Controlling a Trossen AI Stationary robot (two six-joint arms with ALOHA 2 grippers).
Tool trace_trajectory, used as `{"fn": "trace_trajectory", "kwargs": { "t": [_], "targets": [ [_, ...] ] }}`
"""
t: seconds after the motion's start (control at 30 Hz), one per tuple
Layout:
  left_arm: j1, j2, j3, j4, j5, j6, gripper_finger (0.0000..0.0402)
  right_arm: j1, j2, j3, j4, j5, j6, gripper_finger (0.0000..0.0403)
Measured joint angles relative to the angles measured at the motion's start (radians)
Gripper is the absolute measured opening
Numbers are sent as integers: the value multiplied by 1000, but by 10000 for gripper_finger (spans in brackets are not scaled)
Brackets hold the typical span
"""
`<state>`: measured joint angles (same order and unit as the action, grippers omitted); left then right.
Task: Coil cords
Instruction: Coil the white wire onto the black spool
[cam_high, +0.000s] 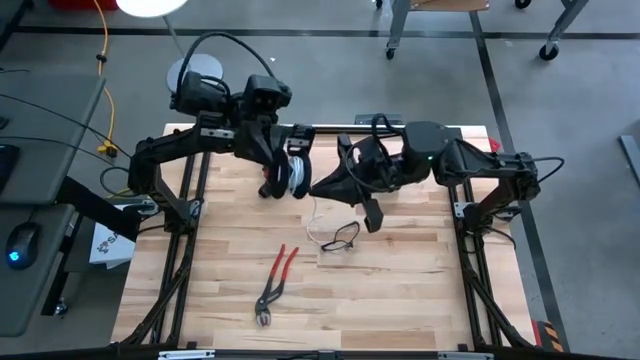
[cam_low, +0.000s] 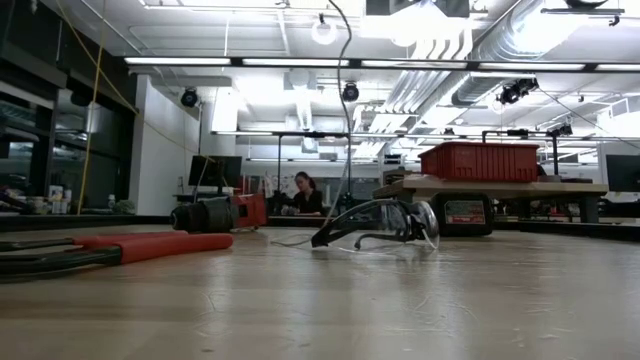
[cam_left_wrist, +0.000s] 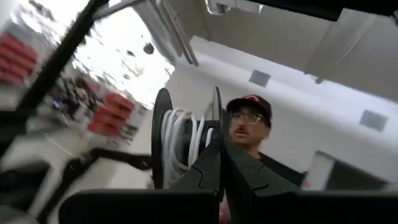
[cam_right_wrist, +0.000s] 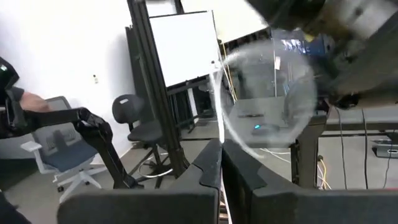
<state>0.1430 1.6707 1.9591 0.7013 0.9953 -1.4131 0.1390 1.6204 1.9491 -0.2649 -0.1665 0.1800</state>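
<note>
A small black spool (cam_left_wrist: 186, 140) with white cord wound on it hangs high above the table's far middle, with my left gripper (cam_high: 293, 172) shut on it. Just to its right, my right gripper (cam_high: 322, 187) is shut on the thin white cord (cam_right_wrist: 218, 106). From there the cord drops slack (cam_low: 345, 120) to the tabletop, and its loose end (cam_high: 318, 232) lies next to a pair of clear safety glasses (cam_high: 342, 237). In the right wrist view a blurred, see-through round shape shows beyond my fingers. My left gripper pinches one of the spool's black flanges at its rim (cam_left_wrist: 216, 115) between its two fingers. The fingers slant upward, coming from the table's left. The spool is lifted clear, its flanges on edge. My right gripper pinches the white cord (cam_right_wrist: 219, 134) between its two fingertips, a single strand. The fingers lie level and point toward the table's left. Past the fingers the cord runs on toward the spool, and below them it hangs slack to the table.
Red-handled pliers (cam_high: 275, 283) lie on the wooden table (cam_high: 400, 300) toward the near middle. The safety glasses (cam_low: 385, 225) rest at the centre. A person in a cap shows beyond the spool in the left wrist view. The table's near right part is bare wood.
</note>
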Motion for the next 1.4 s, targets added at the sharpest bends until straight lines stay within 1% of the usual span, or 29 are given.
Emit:
{"fn": "trace_trajectory", "kwargs": {
  "t": [0.07, 0.17, 0.27, 0.37, 0.43, 0.53, 0.6, 0.7, 0.77, 0.83, 0.9, 1.0, 1.1, 1.2, 1.33, 1.4],
  "targets": [
    [-12, 0, 0, -1, 31, -58, 0, 0, -9, 0, 0, 0, 13, 0],
    [-24, 0, 0, -2, 75, -96, 0, 5, -21, 0, 1, 0, 28, 0],
    [-27, 0, 0, 0, 67, -75, 0, 17, -24, 0, -9, 30, 58, 0],
    [-7, 0, 9, -4, 65, -32, 0, 33, -24, 0, -67, 58, 74, 6],
    [12, 0, 26, -5, 59, -23, 0, 34, -23, 0, -120, 58, 91, 22],
    [48, -2, 55, 1, 41, 10, 0, 34, -16, 0, -180, 81, 100, 67],
    [76, -2, 79, -1, 41, 32, 0, 37, -3, 0, -212, 126, 80, 102],
    [117, -2, 109, -3, 47, 54, 0, 37, 18, 0, -284, 253, 11, 154],
    [141, -2, 124, -4, 69, 54, 0, 37, 30, 0, -343, 348, -26, 177],
    [156, -2, 135, -5, 73, 54, 0, 33, 35, 0, -402, 431, -39, 188],
    [167, -2, 145, -6, 74, 57, 0, 29, 37, 0, -422, 491, -49, 191],
    [175, -4, 147, -5, 96, 85, 0, 27, 29, 0, -362, 520, -69, 192],
    [188, -3, 147, -8, 142, 166, 0, 32, 16, 0, -241, 519, -122, 192],
    [193, -4, 147, -47, 167, 311, 0, 35, 14, 2, -136, 518, -181, 192],
    [192, -4, 147, -172, 155, 494, 0, 31, 16, 2, -110, 516, -270, 192],
    [187, -3, 147, -247, 149, 578, 0, 29, 16, 2, -103, 519, -277, 192]
  ]
}}
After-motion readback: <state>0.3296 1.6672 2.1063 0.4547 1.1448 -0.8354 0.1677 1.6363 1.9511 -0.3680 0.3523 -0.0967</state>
